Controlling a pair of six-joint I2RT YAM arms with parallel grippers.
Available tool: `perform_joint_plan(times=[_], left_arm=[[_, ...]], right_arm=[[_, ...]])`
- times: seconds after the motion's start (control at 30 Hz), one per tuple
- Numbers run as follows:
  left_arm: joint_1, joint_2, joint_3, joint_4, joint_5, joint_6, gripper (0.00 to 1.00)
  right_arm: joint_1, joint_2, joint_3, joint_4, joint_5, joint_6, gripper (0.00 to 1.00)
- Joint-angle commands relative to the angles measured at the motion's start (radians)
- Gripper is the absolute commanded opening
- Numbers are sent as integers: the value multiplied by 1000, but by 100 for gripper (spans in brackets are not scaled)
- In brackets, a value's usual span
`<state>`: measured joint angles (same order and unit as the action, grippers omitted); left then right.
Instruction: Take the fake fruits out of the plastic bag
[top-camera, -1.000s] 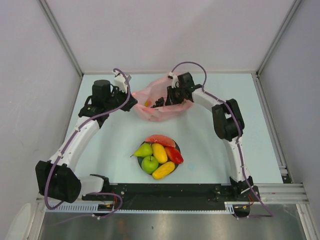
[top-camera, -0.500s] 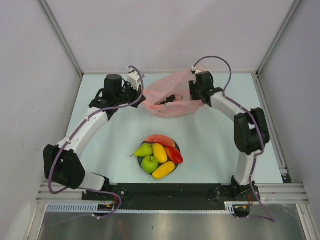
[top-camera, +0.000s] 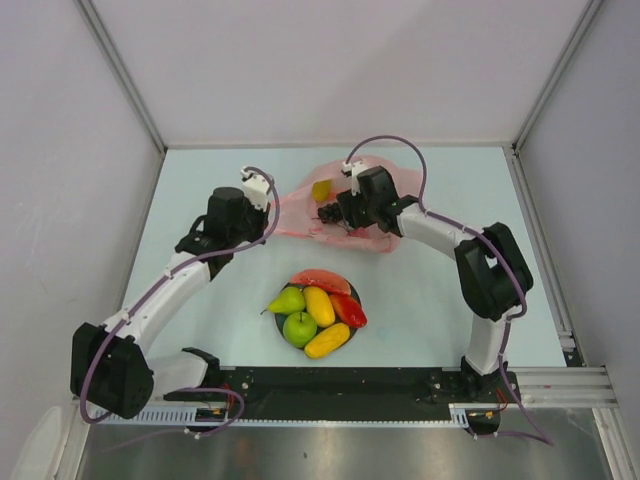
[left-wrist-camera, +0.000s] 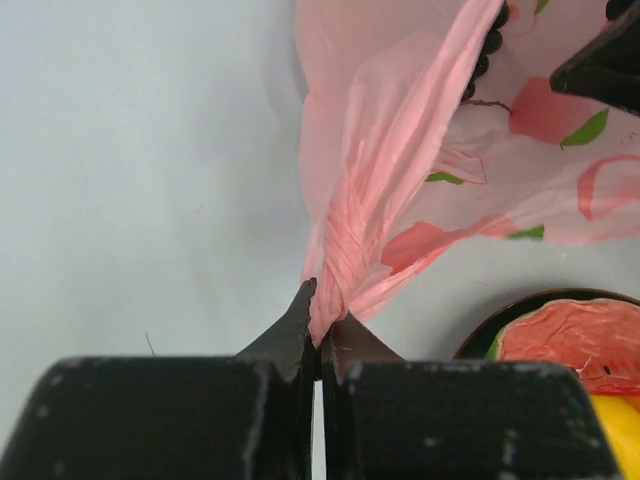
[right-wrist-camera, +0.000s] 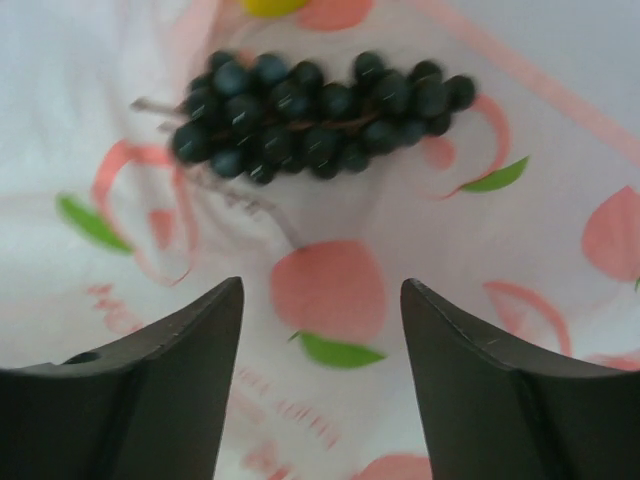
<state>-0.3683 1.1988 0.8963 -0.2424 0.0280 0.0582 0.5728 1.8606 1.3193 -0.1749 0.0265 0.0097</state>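
Both arms at the thin, translucent pink plastic bag (left-wrist-camera: 400, 170).
The left gripper (left-wrist-camera: 320, 335) is clenched on a gathered pleat of the bag. The right gripper (right-wrist-camera: 320, 300) is empty, jaws parted, poised over the printed film just short of a dark purple bunch of plastic grapes (right-wrist-camera: 315, 115), with a small yellow fruit (top-camera: 321, 190) beyond. Nearer the bases, a dark round plate (left-wrist-camera: 480, 332) carries six glossy plastic fruits (top-camera: 318, 305).

dark round plate (left-wrist-camera: 478, 345) sits on pale blue table (top-camera: 180, 170).
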Motion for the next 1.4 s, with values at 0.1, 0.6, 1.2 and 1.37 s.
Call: perform_joint_plan(times=[0.1, 0.6, 1.2, 1.37], left_arm=[[-9, 18, 38, 38, -5, -104, 0], [-34, 105, 167, -6, 176, -130, 1], [-18, 117, 170, 18, 151, -150, 0], [23, 163, 222, 28, 153, -175, 0]], right_arm=[[-28, 116, 227, 34, -143, -7, 72], [-22, 595, 792, -31, -57, 202, 92], [-47, 560, 830, 14, -204, 47, 36], [-73, 282, 597, 14, -306, 59, 33]])
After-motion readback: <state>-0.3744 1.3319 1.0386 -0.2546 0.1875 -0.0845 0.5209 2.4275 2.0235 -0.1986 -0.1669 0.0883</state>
